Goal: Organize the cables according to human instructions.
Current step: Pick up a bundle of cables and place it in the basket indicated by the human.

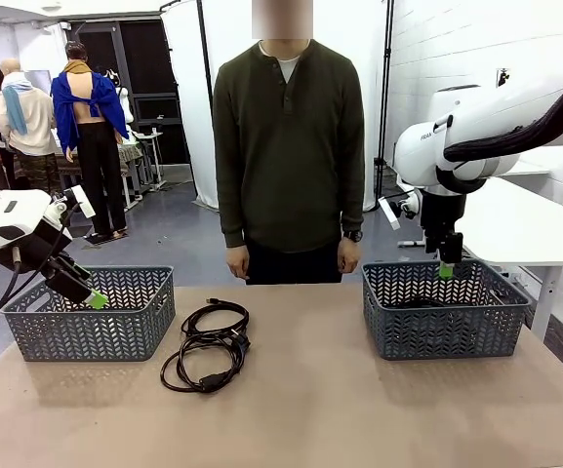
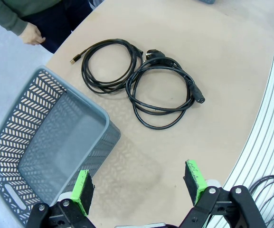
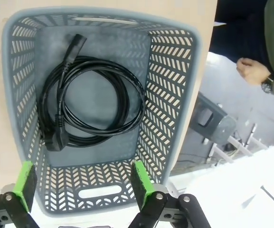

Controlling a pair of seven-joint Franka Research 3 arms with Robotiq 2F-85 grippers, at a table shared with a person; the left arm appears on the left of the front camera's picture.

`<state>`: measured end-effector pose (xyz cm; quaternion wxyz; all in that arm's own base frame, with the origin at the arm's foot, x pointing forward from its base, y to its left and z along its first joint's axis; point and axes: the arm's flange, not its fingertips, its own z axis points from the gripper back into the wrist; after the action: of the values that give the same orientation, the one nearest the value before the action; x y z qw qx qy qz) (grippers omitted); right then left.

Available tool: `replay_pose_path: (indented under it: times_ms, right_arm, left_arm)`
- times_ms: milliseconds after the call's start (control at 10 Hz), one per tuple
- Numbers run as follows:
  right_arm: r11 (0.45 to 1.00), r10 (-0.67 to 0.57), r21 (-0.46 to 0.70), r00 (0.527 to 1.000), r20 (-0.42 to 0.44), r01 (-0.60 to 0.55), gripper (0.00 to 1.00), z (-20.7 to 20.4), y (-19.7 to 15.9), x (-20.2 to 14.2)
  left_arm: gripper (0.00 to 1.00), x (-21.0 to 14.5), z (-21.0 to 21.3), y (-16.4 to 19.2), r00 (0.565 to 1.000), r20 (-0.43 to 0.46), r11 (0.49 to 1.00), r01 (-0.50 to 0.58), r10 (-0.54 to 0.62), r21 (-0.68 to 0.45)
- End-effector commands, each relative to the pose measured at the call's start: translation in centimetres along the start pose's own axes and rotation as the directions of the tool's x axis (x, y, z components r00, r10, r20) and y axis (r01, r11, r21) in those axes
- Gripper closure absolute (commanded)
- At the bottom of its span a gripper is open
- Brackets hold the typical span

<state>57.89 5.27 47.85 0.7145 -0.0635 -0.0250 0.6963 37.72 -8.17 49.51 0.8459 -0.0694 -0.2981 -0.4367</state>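
In the right basket (image 3: 174,95), flat on its floor: one coiled power cord (image 3: 56,135), both plug ends at one side of the coil. Straight above it, the right gripper (image 3: 82,178), jaws wide, nothing between the pads. Out on the table (image 1: 359,409), between the two baskets but clearly closer to the left basket (image 1: 96,327): two further coils, a USB cable (image 2: 83,71) and a second power cord (image 2: 193,92), touching and partly overlapped where they meet. Seen across the table, ranged far to near: USB cable toward the person (image 1: 289,146), second power cord toward the robot. Above the robot-side long edge of the left basket, the left gripper (image 1: 94,297), jaws likewise spread wide and empty, tilted toward the table's middle. From its wrist, both coils ahead of the fingers and well apart from them, bare tabletop between; second power cord the nearer, roughly round with no marked long axis, its closest arc running about along the line from pad to pad, so probably calling for a wrist turn or a grasp on a side arc. Left arm judged much the nearer; for the right, a long reach across. Person's hands (image 1: 237,261) down at the sides, no pointing to read, hence no telling yet which basket next.
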Motion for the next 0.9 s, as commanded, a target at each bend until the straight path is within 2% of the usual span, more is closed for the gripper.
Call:
replay_pose_path:
  times_ms: [0, 600, 800]
  right_arm:
    - [1.000, 0.012, -0.006, 1.000, 0.001, -0.012, 0.00, -0.2, 0.0, 0.0]
    - [1.000, 0.002, 0.000, 1.000, 0.001, -0.002, 0.00, 0.0, 0.0, 0.1]
    - [0.994, -0.105, 0.001, 0.994, 0.032, 0.105, 0.00, 3.0, 1.1, 2.8]
  left_arm:
    - [0.00, -0.2, 0.0, 0.2, 1.000, 0.000, 1.000, 0.002, -0.002, -0.007]
    - [0.00, -0.2, 0.0, 0.2, 1.000, 0.000, 1.000, 0.002, -0.002, -0.007]
    - [0.00, -0.2, 0.0, 0.2, 1.000, 0.000, 1.000, 0.002, -0.002, -0.007]
